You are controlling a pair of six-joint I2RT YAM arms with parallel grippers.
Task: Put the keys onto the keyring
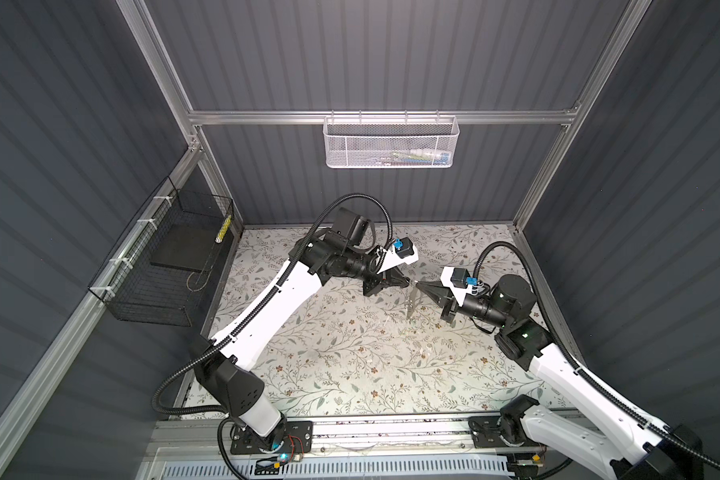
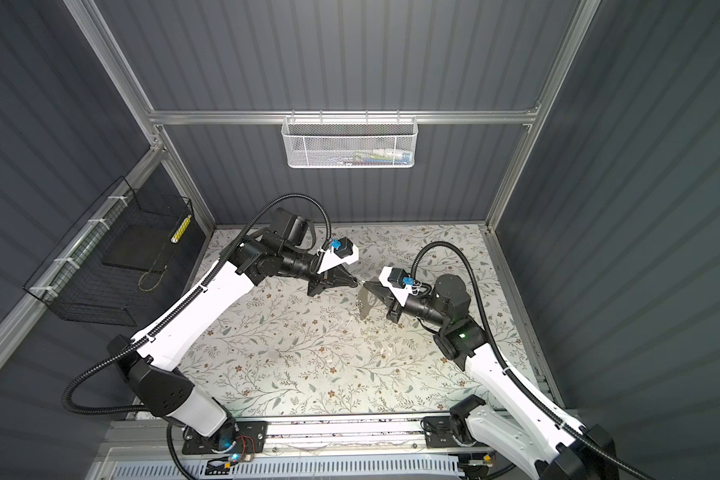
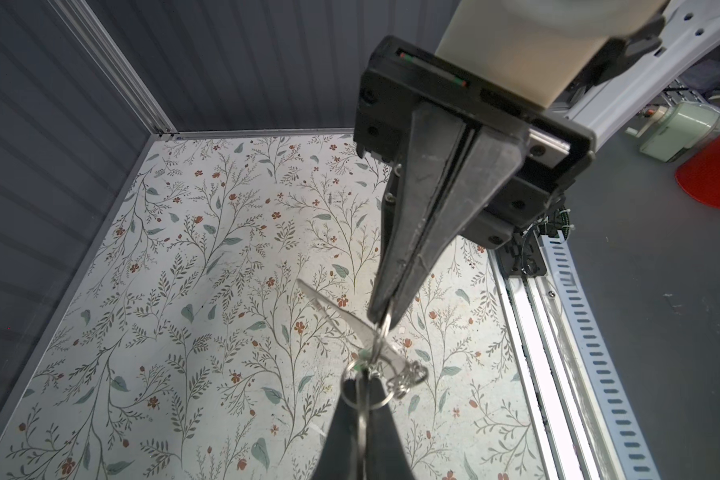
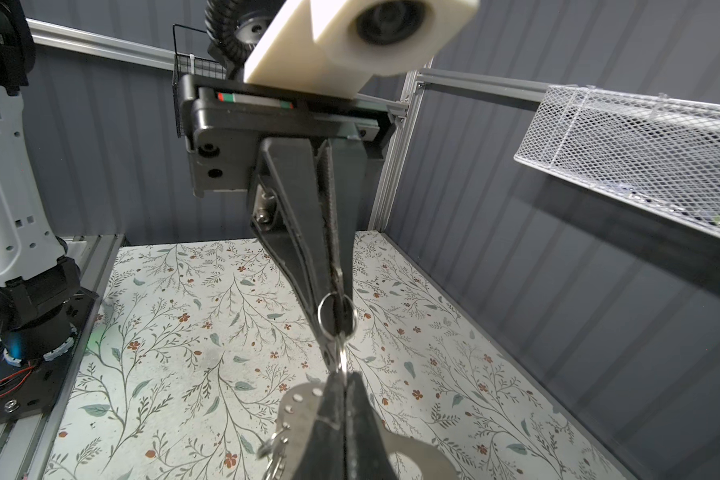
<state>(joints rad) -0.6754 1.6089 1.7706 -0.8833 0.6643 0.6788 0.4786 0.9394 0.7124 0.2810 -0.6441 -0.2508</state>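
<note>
The cell contains two robot arms, left arm [image 1: 275,307] and right arm [image 1: 570,390], and two grippers, left gripper [image 1: 409,282] and right gripper [image 1: 419,285]. There are two baskets: one white mesh basket [image 1: 391,145] and one black wire basket [image 1: 150,307]. There is one keyring [image 2: 364,305] and two metal rings: one large ring [image 4: 321,316] and one small ring [image 4: 342,358].

1. Even overhead light leaves the floral bench [image 1: 350,374] bright and the walls [image 1: 59,124] around it dim.
2. Soft shadows lie on the bench beneath the arms [image 1: 267,299].
3. In the right wrist view, the camera housing [image 4: 350,41] above the bench is blurred.
4. In both top views, the walls beside the bench splay outward.
</note>
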